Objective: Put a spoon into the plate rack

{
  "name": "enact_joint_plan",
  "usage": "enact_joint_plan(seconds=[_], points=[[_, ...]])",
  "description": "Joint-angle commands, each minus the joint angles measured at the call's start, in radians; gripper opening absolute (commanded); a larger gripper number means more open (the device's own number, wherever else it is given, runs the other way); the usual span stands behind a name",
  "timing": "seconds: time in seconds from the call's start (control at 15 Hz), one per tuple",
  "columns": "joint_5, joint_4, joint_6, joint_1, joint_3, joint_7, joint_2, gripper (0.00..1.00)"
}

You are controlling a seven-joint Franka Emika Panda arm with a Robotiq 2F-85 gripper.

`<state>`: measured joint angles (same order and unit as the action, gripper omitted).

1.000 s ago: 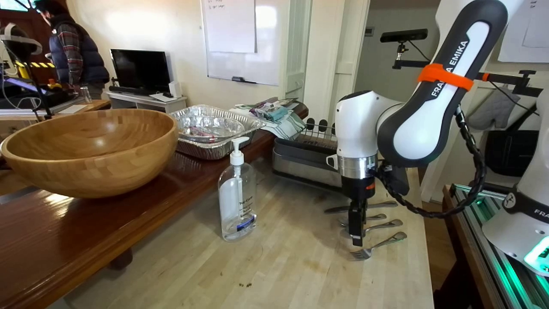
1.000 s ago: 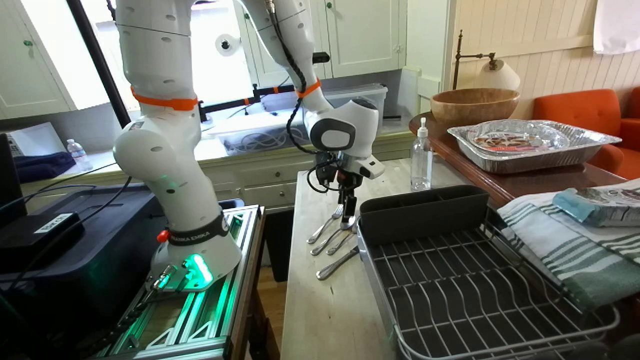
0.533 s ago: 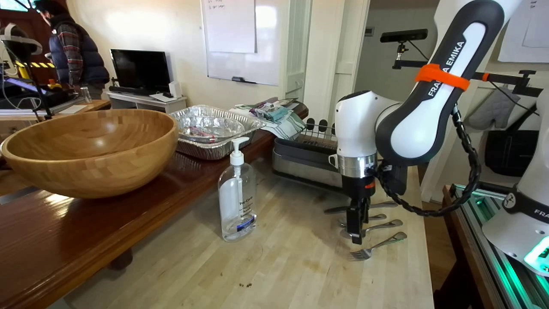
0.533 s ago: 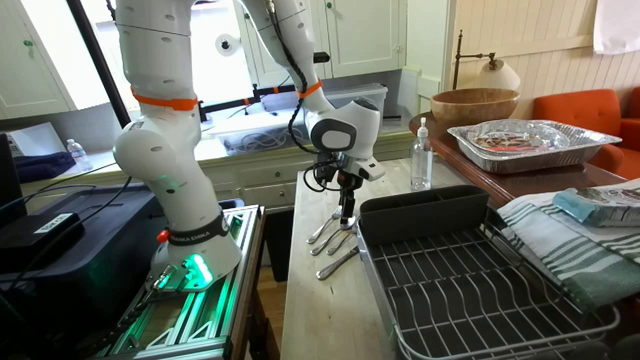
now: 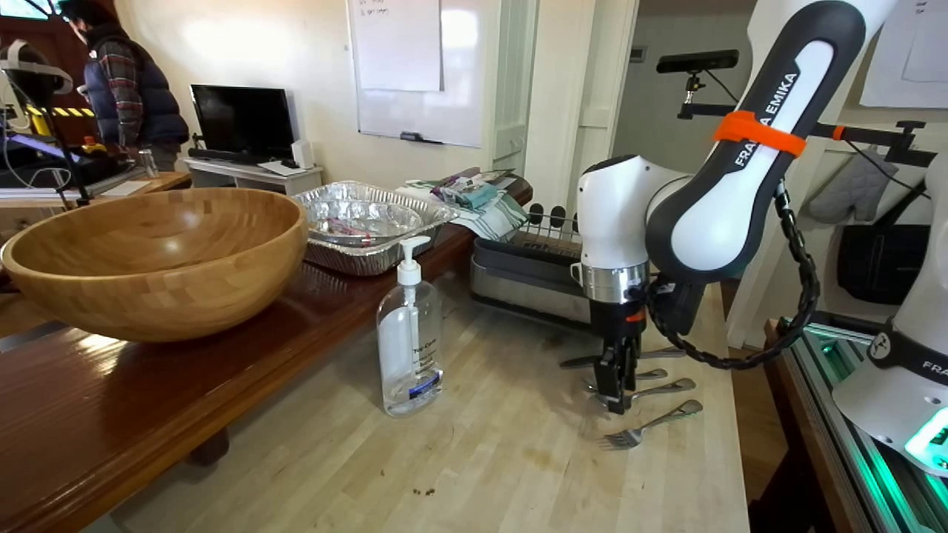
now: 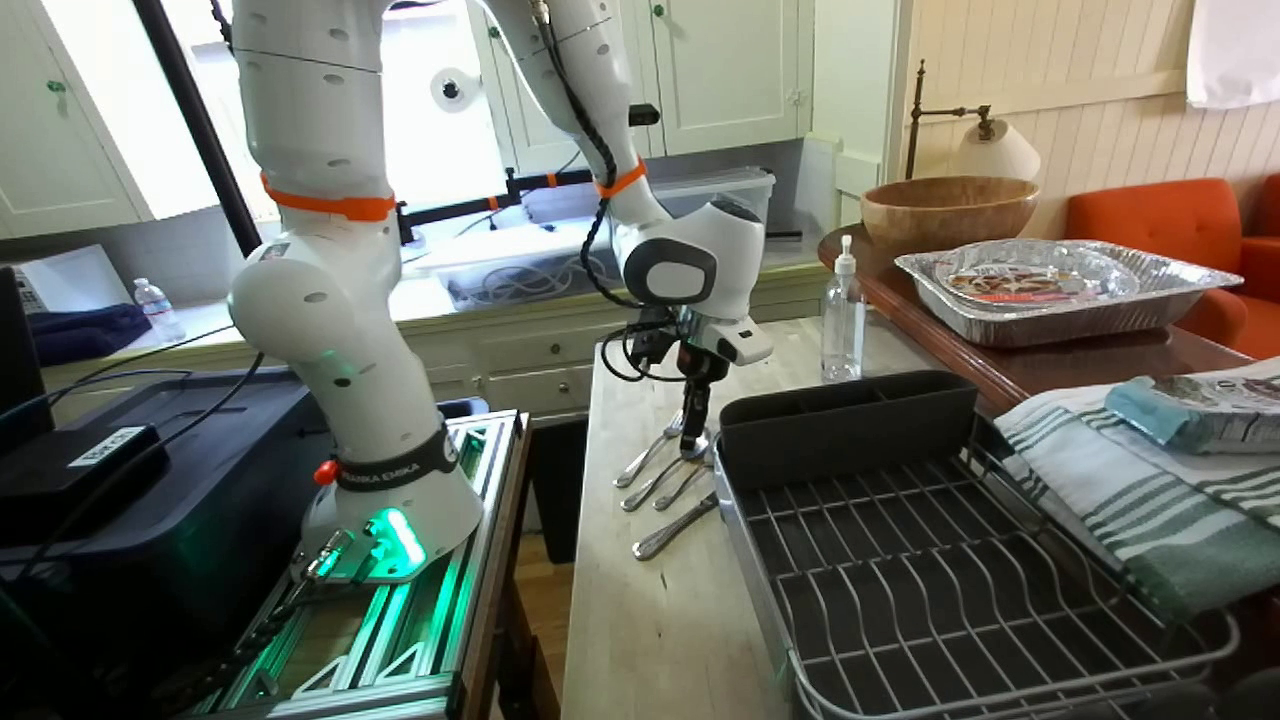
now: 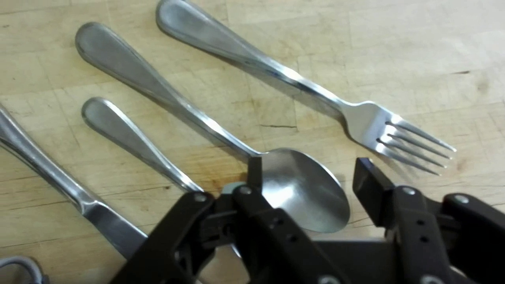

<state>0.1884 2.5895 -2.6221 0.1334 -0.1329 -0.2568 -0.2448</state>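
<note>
Diagonally laid, larger spoon [image 7: 212,125] points bowl-first to wrist view's lower right; end effector [image 7: 311,180] spread apart.

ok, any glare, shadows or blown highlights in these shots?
Wrist view: bright glare spot in the larger spoon, dark shadow along the fork; in an exterior view: what looks like a window blown out white; in an exterior view: shine on the whiteboard, bright patch on the reddish-brown table.

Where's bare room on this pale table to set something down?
Bare tabletop lies between soap bottle and fork, and, in an exterior view, beside the plate rack in front of the knife. Crowded: around the claw, where spoon, fork and knife cluster.
</note>
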Motion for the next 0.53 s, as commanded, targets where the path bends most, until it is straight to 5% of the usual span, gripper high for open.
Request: enact_joint_plan(seconds=[0.0, 0.13, 0.2, 0.27, 0.47], points=[[-0.047, -0.012, 0.033, 0.029, 0.03, -0.078, 0.006, 0.92], [-0.07, -0.022, 0.037, 0.037, 0.04, -0.103, 0.005, 0.99], [-0.076, -0.026, 0.039, 0.039, 0.043, -0.111, 0.004, 0.92], [-0.083, -0.031, 0.04, 0.039, 0.045, -0.117, 0.001, 0.7], [-0.094, -0.043, 0.043, 0.041, 0.049, -0.128, -0.004, 0.56]])
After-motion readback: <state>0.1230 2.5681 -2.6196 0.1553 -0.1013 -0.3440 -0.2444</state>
